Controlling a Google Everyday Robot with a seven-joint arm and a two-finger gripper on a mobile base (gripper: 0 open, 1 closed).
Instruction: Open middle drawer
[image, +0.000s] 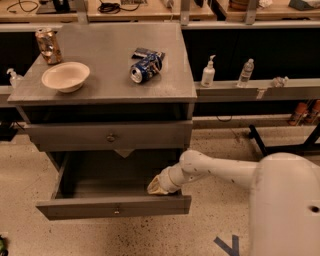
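Partly hidden, the gripper (158, 186) sits inside the open middle drawer (75, 209).

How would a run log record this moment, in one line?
task: open middle drawer | middle drawer: pulled out | hand: inside drawer, image-right end, just behind front panel

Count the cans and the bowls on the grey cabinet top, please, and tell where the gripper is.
Cans: 2 (upright can, lying can)
Bowls: 1 (bowl)
Total: 3
The gripper is inside the open middle drawer, near its right front corner.
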